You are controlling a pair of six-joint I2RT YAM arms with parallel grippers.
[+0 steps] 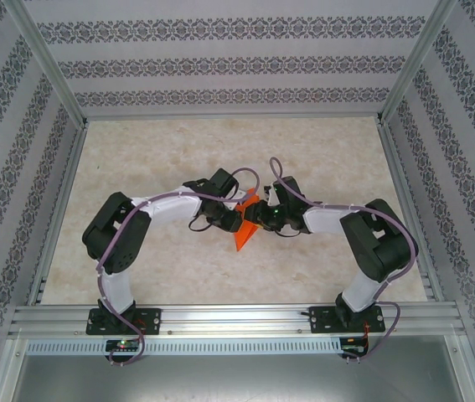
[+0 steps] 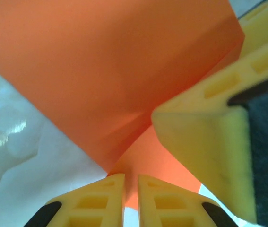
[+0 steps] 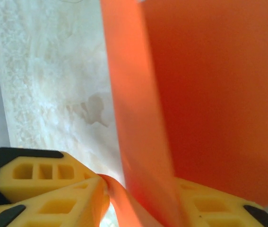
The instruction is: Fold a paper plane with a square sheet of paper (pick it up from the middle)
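The square sheet of paper [image 1: 245, 228] is bright orange, folded and standing up on the table between my two grippers. My left gripper [image 1: 234, 215] reaches it from the left. In the left wrist view its yellow fingers [image 2: 100, 198] stand a narrow slit apart, with the paper's [image 2: 115, 71] folded corner right at the left gripper's [image 2: 131, 177] tips. My right gripper [image 1: 263, 219] meets the sheet from the right, and one of its fingers [image 2: 204, 142] lies against the sheet. In the right wrist view the paper [image 3: 209, 94] runs between the right gripper's [image 3: 141, 185] spread fingers, curling against the left one.
The pale marbled table [image 1: 153, 167] stretches all round the arms. Patterned walls and a metal frame [image 1: 49, 92] close in the back and sides. An aluminium rail [image 1: 237, 318] at the near edge carries both arm bases.
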